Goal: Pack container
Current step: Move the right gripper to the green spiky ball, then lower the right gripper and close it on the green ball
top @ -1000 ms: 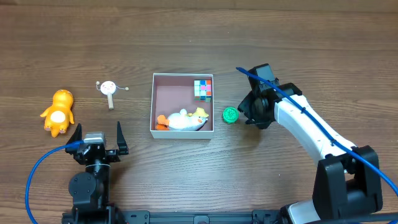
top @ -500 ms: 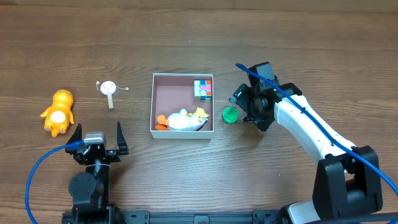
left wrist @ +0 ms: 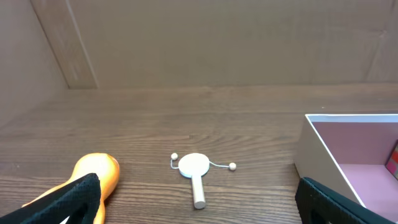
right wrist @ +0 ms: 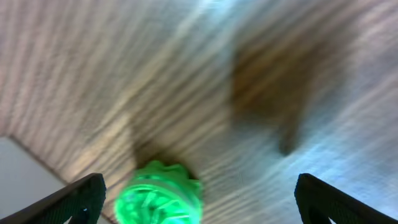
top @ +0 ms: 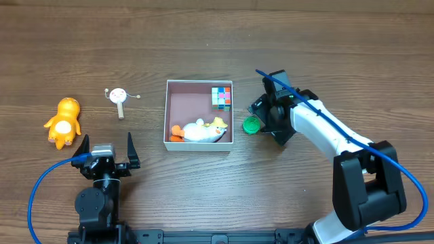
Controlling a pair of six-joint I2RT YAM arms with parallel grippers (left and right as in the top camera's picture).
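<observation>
Dark wood-grain table, and at its middle sits the container (top: pixel 186 105), a shallow square box with white walls and a mauve floor. A coloured cube (top: pixel 221 97) lies in its far right corner, and a white duck-like toy (top: pixel 202 130) along its near wall.

What matters is the small green toy (top: pixel 251 125). It sits on the table just beside the container's right wall, outside it, between that wall and the right gripper (top: pixel 263 116). That gripper is spread wide and holds nothing. The blurred right wrist view shows its fingers (right wrist: pixel 87 196) at both bottom corners, with the toy between them but nearer the container-side one. The toy looks round, so I'd say no long axis constrains the grasp. It wants centring first.

The left gripper (top: pixel 106 144) rests near the front edge toward the left, also spread and empty, well apart from the green toy. An orange toy (top: pixel 63 122) and a white stick toy (top: pixel 119 97) lie on its side of the table.
</observation>
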